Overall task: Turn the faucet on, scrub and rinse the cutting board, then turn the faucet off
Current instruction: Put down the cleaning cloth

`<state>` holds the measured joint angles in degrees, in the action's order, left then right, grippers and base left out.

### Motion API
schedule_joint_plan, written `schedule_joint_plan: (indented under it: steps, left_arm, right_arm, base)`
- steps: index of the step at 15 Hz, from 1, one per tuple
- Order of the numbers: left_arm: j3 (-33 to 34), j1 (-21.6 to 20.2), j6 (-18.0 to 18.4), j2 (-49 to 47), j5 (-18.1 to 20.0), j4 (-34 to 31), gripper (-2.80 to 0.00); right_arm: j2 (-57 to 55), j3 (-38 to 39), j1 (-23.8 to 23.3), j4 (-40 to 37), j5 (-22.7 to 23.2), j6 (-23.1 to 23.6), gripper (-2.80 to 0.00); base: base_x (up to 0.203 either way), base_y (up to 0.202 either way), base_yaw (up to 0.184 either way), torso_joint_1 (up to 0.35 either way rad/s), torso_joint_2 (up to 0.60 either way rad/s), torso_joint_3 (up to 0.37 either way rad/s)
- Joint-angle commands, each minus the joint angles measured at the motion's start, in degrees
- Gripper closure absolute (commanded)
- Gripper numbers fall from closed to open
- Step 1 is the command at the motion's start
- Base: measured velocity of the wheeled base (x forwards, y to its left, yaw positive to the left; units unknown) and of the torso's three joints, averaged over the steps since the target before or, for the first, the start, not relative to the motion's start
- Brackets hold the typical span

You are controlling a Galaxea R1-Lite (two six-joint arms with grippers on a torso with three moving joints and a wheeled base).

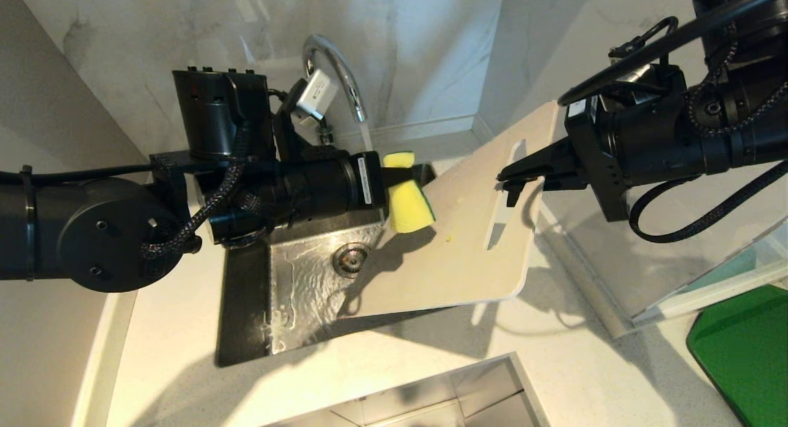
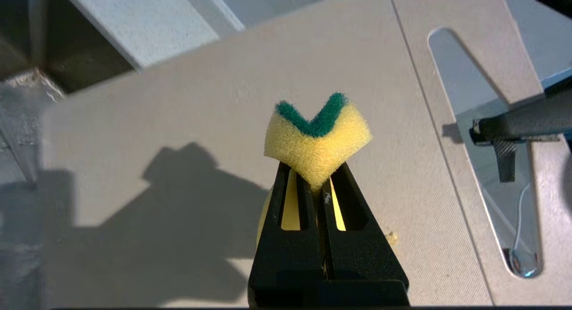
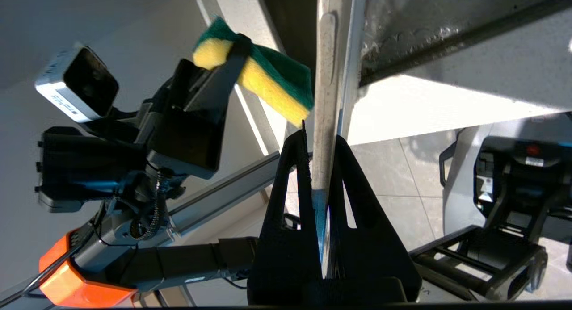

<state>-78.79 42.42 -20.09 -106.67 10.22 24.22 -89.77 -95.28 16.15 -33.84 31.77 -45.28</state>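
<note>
Pinching sponge (image 2: pixel 318 140), left gripper (image 2: pixel 318 185); right wrist view alone shows right gripper (image 3: pixel 322 167) clamping cutting board (image 3: pixel 325 100) edge.

- Right gripper (image 3: pixel 322 142) clamped on the edge of the cutting board (image 3: pixel 326 77); board seen edge-on, running away from the fingers.
- Left gripper (image 3: pixel 232 60) pinches a yellow sponge with green scouring face (image 3: pixel 268 82), folded; one end near the board's face, contact unclear.
- Steel sink wall (image 3: pixel 402 28) wet, beyond the board.
- Pale counter edge (image 3: pixel 469 77) beside it.
</note>
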Motion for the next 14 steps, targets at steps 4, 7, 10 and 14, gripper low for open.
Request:
schedule_joint_plan:
  steps: [4, 7, 10, 14]
  left_arm:
    - [3.27, 0.95, -0.21, 0.45, 0.47, -0.25, 0.00]
    - [7.47, 2.41, -0.21, 0.75, 0.44, 0.31, 0.00]
    - [13.03, 2.99, -0.09, 1.10, 0.19, 2.07, 0.00]
    - [22.02, 2.67, -0.05, 1.23, 0.04, 9.61, 0.00]
  right_arm:
    - [-0.69, -0.17, 0.02, 1.11, 0.22, -0.43, 0.00]
    - [-1.11, -0.43, 0.02, 2.11, 0.22, -0.34, 0.00]
    - [-1.44, -0.95, -0.05, 2.11, 0.15, -0.34, 0.00]
    - [-1.46, -1.49, -0.07, 2.09, 0.14, -0.34, 0.00]
  base:
    - [0.000, 0.000, 0.000, 0.000, 0.00, 0.000]
    - [0.000, 0.000, 0.000, 0.000, 0.00, 0.000]
    - [0.000, 0.000, 0.000, 0.000, 0.00, 0.000]
    - [0.000, 0.000, 0.000, 0.000, 0.00, 0.000]
